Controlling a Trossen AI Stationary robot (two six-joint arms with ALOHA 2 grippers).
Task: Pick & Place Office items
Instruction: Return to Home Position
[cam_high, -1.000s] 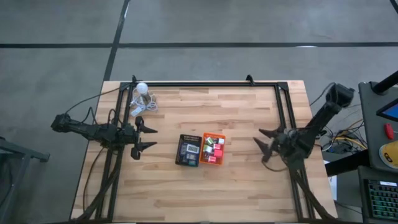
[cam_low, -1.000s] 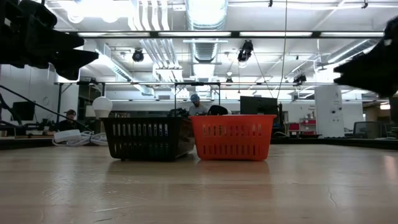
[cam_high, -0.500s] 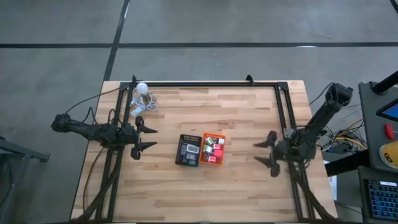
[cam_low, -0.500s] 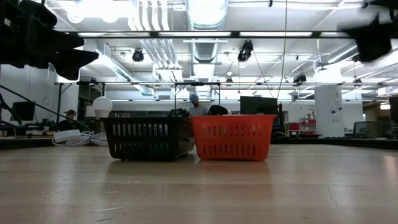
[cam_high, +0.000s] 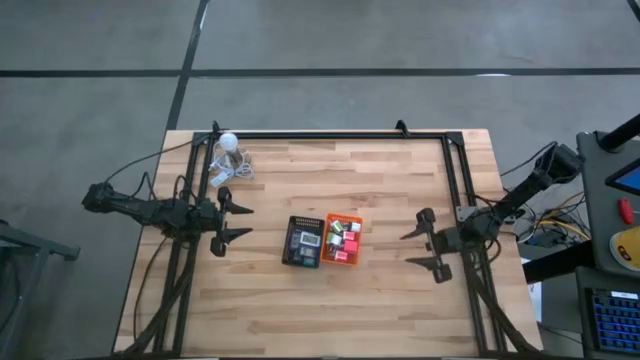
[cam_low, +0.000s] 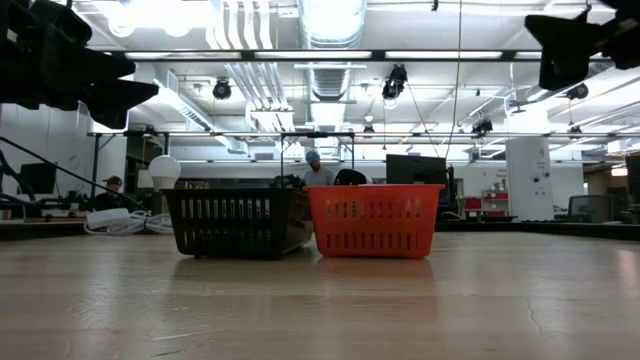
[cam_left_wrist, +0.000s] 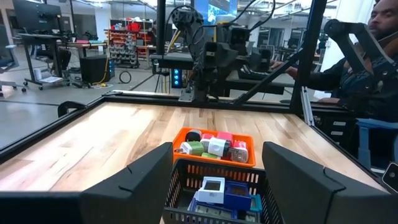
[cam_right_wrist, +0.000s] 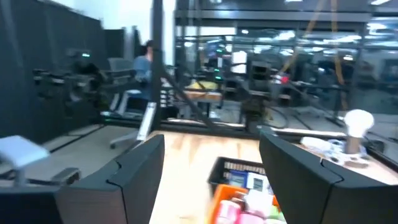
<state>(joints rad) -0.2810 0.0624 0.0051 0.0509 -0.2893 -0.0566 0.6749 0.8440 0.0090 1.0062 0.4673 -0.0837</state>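
Left gripper: the left gripper (cam_high: 240, 222) hangs above the left part of the table (cam_high: 380, 180), its fingers spread wide with nothing between them.
Right gripper: the right gripper (cam_high: 410, 248) hangs above the right part of the table, raised well over the wood in the low view. Its fingers are also spread wide and hold nothing.
Office items: the office items (cam_left_wrist: 214, 147) all lie inside the two bins at the middle of the table. I see none on the bare wood.
Black bin: the black bin (cam_low: 235, 222) stands on the side of the left arm. The pieces in it are blue and white, and one has a small screen.
Orange bin: the orange bin (cam_low: 372, 220) stands touching the black bin, on the side of the right arm. It holds red, pink, green and white blocks.
Items and grippers: the bins are between the two grippers and apart from both. Each gripper points toward them. The left gripper is nearer to the black bin, the right gripper nearer to the orange bin.
White bulb: a white bulb (cam_high: 228, 142) with coiled cable lies near the far left corner, well apart from the bins.
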